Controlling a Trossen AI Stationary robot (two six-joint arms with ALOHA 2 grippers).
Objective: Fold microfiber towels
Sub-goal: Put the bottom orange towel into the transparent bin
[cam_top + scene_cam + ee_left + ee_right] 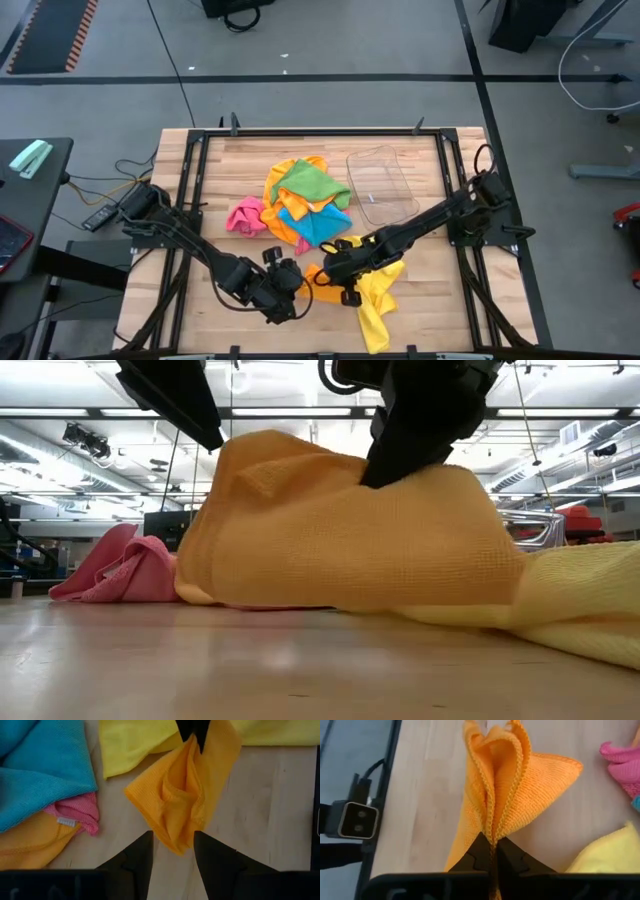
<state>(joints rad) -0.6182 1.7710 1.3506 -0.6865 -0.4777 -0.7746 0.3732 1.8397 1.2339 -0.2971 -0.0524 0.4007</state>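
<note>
A bunched orange microfiber towel [520, 785] is pinched between the closed fingers of the right gripper [492, 851], its hemmed folds gathered into the narrow seam where the two dark fingers meet. In the high view this right gripper [340, 272] is seen near the bench's front edge, a little right of the middle. The left gripper [172, 851] is set just beside it on the left, its two dark fingers parted with the pointed lower corner of the orange towel [187, 795] lying between them; whether that corner is actually clamped cannot be told. In the high view the left gripper [292, 290] is seen close to the front edge. In the low view the orange towel [340, 530] is seen as a raised mound resting on the wooden bench [250, 660]. A soft yellow microfiber towel [378, 300] is spread just to the right of the grippers and reaches towards the front edge. Farther back, around the middle of the bench, a heap of cloths is piled: a green towel [312, 185] on top, a blue towel [318, 225] below it, and a pink towel [245, 217] at the heap's left side. A clear plastic tray [382, 185] is placed near the back edge, right of the heap.
</note>
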